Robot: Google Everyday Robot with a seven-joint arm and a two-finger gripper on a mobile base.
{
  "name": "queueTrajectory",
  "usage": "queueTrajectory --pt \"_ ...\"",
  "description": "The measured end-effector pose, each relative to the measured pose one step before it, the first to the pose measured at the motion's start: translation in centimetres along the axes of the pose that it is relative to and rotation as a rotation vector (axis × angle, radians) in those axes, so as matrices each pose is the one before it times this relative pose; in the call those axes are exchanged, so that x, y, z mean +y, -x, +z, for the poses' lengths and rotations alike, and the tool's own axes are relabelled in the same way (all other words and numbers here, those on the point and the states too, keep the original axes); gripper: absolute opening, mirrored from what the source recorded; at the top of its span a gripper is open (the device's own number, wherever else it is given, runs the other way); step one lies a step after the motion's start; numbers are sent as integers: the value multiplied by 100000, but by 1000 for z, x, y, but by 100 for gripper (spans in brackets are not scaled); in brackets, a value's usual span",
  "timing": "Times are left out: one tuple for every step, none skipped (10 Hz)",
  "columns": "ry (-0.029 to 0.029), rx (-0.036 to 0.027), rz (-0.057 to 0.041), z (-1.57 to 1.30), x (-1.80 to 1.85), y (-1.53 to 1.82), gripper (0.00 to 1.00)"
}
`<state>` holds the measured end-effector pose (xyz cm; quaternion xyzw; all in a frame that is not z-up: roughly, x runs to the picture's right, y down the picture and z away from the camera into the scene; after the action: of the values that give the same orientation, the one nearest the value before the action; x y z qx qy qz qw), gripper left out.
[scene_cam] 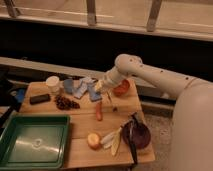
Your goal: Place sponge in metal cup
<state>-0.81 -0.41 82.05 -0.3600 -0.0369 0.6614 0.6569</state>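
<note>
The mid-blue sponge (93, 93) is at the back middle of the wooden table (80, 125), just under the tip of my white arm. My gripper (101, 87) is right at the sponge's upper right end, between it and the orange-red bowl (121, 88). I cannot tell whether the sponge is held or resting on the table. Two paler blue-grey pieces (80, 90) lie to its left. I cannot make out the metal cup; it may be among the dark things behind those pieces.
A white cylindrical container (52, 83), a black block (40, 99) and dark grapes (66, 103) are at the left. An orange sausage-shaped thing (99, 111) lies in the middle. A green tray (32, 140) is front left. An apple (93, 140), a banana (114, 141) and a dark purple thing (137, 134) are front right.
</note>
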Motion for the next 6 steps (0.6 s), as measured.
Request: queueTrajectory --pt "-2444 -3668 2306 -1719 -1994 3381 0" --pt "-1238 -1938 1595 -844 -1573 1798 0" --pt "-765 -1585 1323 -412 -1232 2001 0" --pt "-547 -793 614 -82 -574 1384 0" --pt "813 -914 906 94 -488 1448 0" --pt "2038 -461 104 406 -234 990 0"
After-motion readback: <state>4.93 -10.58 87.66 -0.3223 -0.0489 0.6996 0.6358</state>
